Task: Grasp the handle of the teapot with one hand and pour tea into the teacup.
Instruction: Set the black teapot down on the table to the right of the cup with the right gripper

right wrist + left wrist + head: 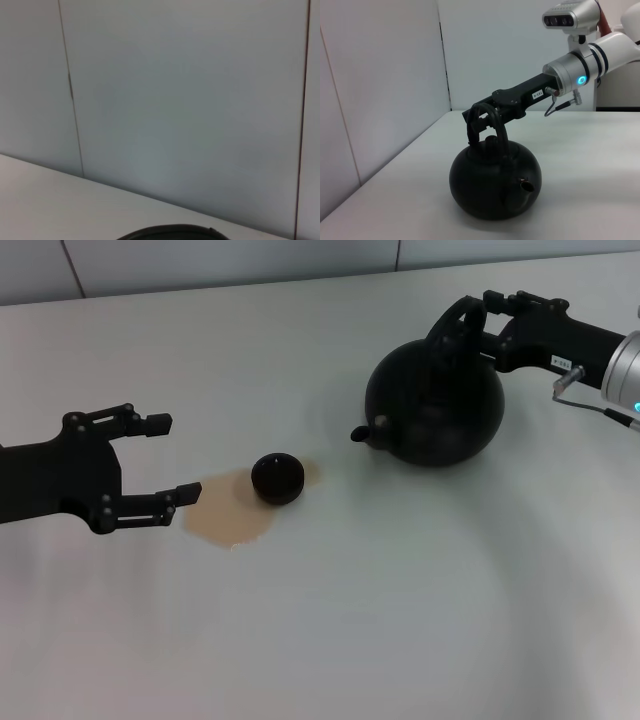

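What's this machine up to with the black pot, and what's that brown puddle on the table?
The robot's right gripper is opening around the handle of the teapot, which sits upright on the table, spout aimed toward the little teacup. The cup stands at the edge of a tan puddle of tea spilled on the table. The left gripper waits open beside the puddle, holding nothing.
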You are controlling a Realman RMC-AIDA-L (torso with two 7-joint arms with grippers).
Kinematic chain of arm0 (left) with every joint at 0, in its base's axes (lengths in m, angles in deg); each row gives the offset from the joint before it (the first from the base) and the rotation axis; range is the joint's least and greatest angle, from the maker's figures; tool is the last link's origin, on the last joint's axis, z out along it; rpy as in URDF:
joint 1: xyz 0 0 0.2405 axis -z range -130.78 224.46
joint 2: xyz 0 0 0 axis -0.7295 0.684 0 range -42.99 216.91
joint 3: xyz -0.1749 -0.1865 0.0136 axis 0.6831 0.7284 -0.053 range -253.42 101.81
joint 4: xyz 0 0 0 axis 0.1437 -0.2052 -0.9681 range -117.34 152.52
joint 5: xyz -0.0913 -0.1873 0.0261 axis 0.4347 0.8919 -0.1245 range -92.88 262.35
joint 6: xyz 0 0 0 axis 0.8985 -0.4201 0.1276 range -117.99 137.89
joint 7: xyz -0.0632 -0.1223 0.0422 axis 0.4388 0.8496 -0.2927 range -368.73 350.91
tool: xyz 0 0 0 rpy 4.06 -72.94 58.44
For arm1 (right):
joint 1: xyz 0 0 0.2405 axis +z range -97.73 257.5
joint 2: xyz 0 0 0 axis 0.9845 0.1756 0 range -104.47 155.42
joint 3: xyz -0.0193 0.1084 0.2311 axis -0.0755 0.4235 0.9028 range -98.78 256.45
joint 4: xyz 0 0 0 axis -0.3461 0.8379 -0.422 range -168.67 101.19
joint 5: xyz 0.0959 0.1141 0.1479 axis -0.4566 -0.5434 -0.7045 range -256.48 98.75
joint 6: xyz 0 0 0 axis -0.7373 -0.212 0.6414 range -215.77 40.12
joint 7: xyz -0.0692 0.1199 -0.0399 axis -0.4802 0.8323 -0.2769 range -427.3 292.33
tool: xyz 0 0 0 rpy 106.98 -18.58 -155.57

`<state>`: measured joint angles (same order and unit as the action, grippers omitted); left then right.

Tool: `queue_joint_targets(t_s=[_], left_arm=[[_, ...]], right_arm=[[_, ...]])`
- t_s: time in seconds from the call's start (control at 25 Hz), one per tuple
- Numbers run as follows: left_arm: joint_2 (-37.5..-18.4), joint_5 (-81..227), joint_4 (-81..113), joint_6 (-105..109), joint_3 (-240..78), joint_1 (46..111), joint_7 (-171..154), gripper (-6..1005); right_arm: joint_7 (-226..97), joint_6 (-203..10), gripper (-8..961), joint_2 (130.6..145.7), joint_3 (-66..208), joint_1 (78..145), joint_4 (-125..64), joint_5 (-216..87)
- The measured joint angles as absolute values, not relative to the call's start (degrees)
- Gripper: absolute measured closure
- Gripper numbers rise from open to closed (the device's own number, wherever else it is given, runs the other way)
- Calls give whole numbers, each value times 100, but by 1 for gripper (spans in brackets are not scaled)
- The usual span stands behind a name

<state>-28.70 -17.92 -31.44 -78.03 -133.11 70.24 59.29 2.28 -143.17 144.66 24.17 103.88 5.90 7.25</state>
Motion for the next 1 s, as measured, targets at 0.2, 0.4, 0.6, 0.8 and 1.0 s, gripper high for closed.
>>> queue_joint_targets(t_s=[0.2,0.4,0.6,0.8,1.0], left_arm=[[-2870,-1792,-3145,-7803,-13311,7022,5932,170],[-2870,-1792,-3145,-7803,-13311,7021,5933,170],[-2870,-1792,-3145,-7803,-13311,7021,5932,170],[-2876,-1791,-3146,-7802,-13311,7021,5930,170],[-2885,-1784,-3148,-7803,-13311,7022,5931,170]], right_arm=[[246,-14426,325,14470,2437,10312,645,718],[260,-14492,236,14492,2441,10166,824,709],[263,-14686,187,14501,2441,9999,975,709],[265,-14895,187,14512,2451,9827,1062,705],[265,-15171,187,14520,2452,9596,1201,674]])
